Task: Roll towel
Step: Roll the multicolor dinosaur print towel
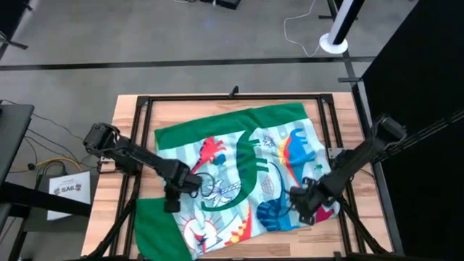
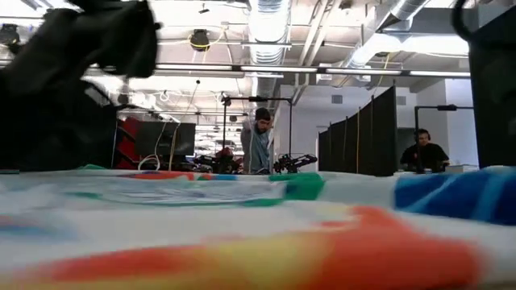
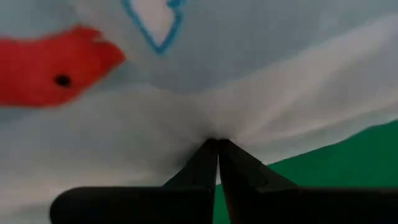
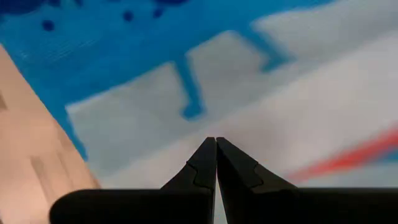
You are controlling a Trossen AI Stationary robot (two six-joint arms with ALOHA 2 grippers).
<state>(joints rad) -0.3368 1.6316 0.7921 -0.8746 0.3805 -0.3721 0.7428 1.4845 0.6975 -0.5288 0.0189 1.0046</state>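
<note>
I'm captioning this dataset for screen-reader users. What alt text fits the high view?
Seen from above, a towel, green with a light-blue dinosaur print, lies spread and rumpled on a wooden table. The left gripper presses on its left edge, the right gripper on its lower right corner.

From the high view we look straight down on the whole wooden table [image 1: 123, 116], both arms and the spread towel [image 1: 239, 174]. Our low view sits at table level, pressed close to the cloth, facing the room behind, where a person [image 2: 260, 142] stands. Each wrist camera hangs just above the towel, behind its own fingers. All four views share the towel.
</note>
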